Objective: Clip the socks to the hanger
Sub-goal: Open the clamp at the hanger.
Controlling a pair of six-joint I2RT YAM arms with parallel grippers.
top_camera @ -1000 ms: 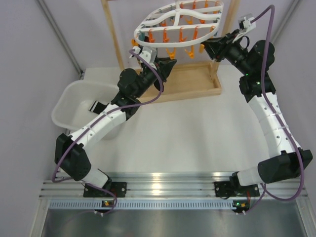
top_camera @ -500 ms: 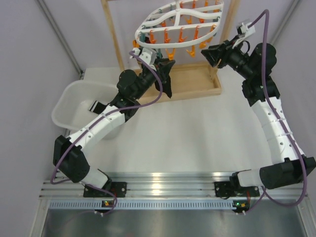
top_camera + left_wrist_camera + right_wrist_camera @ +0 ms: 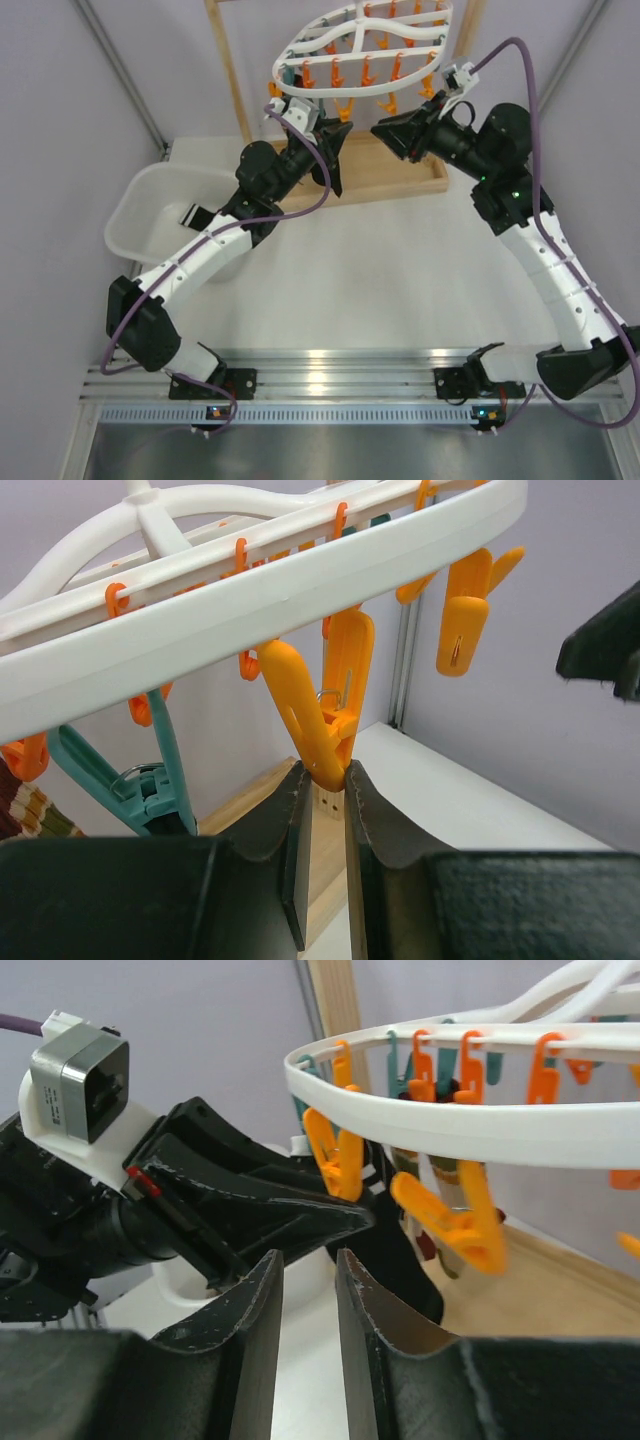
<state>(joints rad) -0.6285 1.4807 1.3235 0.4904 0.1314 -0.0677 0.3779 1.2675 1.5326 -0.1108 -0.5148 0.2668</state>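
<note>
Pinched an orange peg [image 3: 322,705] under the rim of the hanger [image 3: 250,605] with the left gripper [image 3: 325,780]; held the right gripper [image 3: 310,1260] slightly parted, empty, near a dark sock [image 3: 405,1265].

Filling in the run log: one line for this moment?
stage: clipping | left gripper: shut on orange peg under hanger | right gripper: narrowly open, empty

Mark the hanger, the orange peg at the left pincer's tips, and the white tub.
hanger [image 3: 300,590], left wrist view, white outer rim.
orange peg [image 3: 305,720], left wrist view, its lower left arm.
white tub [image 3: 130,213], top external view, left wall.
</note>
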